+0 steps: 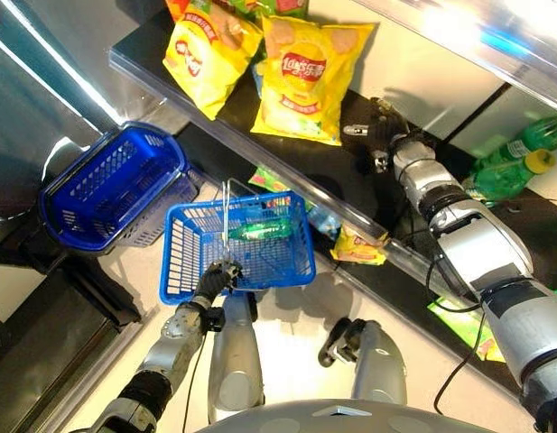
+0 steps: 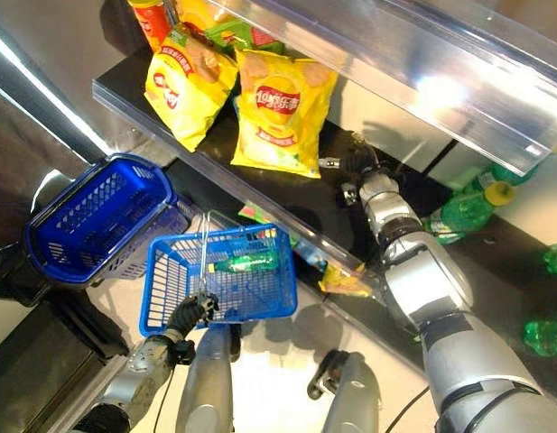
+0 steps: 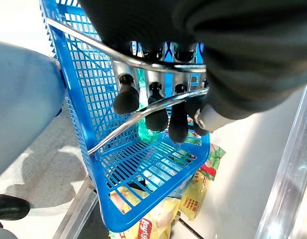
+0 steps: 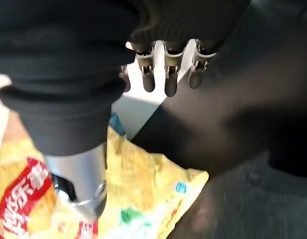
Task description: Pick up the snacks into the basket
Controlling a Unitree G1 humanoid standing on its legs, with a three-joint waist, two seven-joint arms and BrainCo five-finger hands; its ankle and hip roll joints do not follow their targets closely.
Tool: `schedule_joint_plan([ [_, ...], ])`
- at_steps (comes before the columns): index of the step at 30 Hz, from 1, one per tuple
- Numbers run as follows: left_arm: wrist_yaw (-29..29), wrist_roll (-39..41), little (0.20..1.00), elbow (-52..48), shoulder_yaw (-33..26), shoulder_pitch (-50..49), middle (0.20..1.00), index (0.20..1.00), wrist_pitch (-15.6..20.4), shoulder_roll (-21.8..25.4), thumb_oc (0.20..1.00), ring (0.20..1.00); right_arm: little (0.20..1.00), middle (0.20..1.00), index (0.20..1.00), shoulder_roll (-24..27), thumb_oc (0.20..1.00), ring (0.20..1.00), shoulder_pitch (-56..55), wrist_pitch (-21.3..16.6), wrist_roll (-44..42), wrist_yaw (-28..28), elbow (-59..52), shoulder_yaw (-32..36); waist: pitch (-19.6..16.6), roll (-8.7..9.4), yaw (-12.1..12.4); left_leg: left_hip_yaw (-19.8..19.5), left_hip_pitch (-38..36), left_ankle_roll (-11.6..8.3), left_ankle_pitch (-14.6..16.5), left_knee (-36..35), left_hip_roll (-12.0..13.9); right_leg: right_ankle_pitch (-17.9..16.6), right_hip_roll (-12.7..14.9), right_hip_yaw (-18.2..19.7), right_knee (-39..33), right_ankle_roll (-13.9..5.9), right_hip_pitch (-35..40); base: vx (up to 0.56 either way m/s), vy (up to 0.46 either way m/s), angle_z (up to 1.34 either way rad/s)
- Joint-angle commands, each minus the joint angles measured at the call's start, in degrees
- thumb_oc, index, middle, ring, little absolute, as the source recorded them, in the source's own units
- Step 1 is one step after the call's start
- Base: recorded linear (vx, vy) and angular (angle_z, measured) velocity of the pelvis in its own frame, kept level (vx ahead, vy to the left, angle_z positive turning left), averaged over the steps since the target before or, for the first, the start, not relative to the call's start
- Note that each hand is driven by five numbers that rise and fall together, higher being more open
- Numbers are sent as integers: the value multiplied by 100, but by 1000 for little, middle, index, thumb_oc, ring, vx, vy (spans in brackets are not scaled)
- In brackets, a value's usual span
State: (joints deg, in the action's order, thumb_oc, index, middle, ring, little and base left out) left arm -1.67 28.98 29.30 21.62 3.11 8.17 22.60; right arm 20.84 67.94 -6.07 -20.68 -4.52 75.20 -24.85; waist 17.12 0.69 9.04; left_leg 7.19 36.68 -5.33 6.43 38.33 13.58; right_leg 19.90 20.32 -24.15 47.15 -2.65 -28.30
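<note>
Left eye view: left hand (image 1: 219, 275) curls round the wire handle of the blue basket (image 1: 183, 262), apparently holding one green item. Right hand (image 1: 379, 126), fingers relaxed, hovers just beside yellow chip bags (image 1: 301, 81) on the shelf (image 1: 368, 185); most snacks remain.

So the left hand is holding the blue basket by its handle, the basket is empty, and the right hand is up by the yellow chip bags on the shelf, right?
Not quite: the blue basket is not empty. The left eye view shows a green bottle lying inside. The rest holds: the left hand grips the metal handle, and the right hand is beside the yellow chip bags on the shelf.
</note>
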Motion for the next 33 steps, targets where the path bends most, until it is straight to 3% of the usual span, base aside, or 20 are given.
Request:
schedule_joint_plan([
  [1, -267, 118, 200, -907, 393, -108, 200, 200, 384, 105, 200, 200, 1000, 1000, 1000, 103, 1000, 1000, 364, -192, 121, -121, 229, 235, -238, -217, 222, -117, 15, 73, 237, 161, -29, -904, -19, 129, -628, -467, -182, -5, -15, 14],
  [15, -365, 173, 200, -1025, 588, -31, 200, 200, 352, 175, 200, 200, 1000, 1000, 1000, -59, 1000, 1000, 374, -138, -20, -40, 337, 341, -226, -380, 485, -255, 252, 125, 183, 183, -163, -895, 89, 37, -530, -512, -326, -1, -5, 8],
  [33, -357, 209, 200, -1154, 574, -52, 200, 200, 289, 292, 200, 200, 1000, 1000, 1000, -63, 1000, 1000, 524, 5, 35, -16, 532, 348, -168, -434, 625, -354, 475, 165, 170, 234, -276, -896, 189, -2, -448, -544, -465, 2, 2, 5],
])
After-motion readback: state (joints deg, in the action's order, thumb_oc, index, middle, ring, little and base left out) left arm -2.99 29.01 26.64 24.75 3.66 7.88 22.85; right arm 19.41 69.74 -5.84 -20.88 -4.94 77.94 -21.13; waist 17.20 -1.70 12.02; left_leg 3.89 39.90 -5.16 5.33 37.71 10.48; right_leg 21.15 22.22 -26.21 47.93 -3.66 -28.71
